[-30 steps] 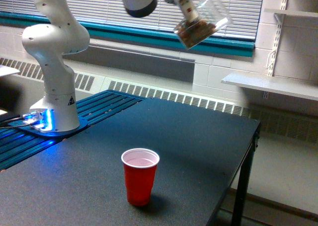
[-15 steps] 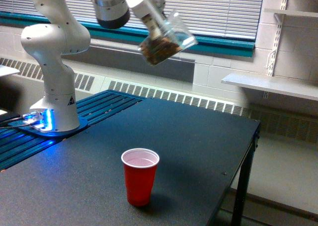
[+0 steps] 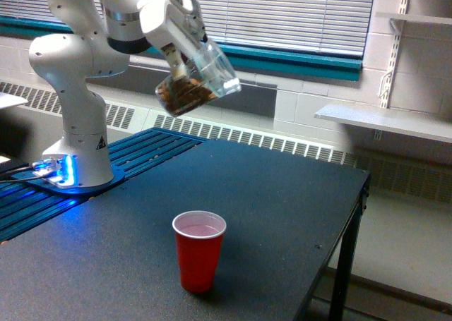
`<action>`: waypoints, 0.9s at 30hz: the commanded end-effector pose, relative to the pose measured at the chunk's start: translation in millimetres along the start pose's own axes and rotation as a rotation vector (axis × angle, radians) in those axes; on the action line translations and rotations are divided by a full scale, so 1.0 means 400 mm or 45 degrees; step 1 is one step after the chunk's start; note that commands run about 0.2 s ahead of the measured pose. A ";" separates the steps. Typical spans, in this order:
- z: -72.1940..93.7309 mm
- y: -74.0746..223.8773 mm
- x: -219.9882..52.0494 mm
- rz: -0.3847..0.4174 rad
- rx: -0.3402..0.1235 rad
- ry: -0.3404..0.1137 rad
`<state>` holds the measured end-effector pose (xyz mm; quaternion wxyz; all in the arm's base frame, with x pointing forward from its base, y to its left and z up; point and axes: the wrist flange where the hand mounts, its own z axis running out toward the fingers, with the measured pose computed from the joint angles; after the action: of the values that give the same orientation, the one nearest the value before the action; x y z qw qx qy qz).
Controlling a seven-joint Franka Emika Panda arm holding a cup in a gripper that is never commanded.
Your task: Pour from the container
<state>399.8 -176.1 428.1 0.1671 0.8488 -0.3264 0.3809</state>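
Note:
The container (image 3: 201,77), a clear tapered plastic tumbler, hangs tilted high above the table with its rim pointing to the exterior view's right. Brown bits lie in its lower end. My gripper (image 3: 182,60) is shut on the container's side near its base. A red plastic cup (image 3: 198,250) stands upright on the dark table near the front, well below the container and slightly to its right; its inside looks pale and empty.
The dark table (image 3: 282,215) ends at an edge on the exterior view's right, with floor beyond. My white arm base (image 3: 78,159) stands at the left on blue slats. A wall shelf (image 3: 388,120) and radiator run behind.
My gripper has carried the container leftward, from the upper middle of the view to above the table's left-centre. The container stays tilted. The red cup has not moved.

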 end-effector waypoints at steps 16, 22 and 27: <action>0.148 0.022 -0.031 -0.005 -0.133 -0.042; 0.171 0.034 -0.068 -0.009 -0.152 -0.077; 0.179 0.052 -0.099 -0.018 -0.180 -0.107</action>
<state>411.4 -209.1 357.3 0.2129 0.8575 -0.3378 0.3245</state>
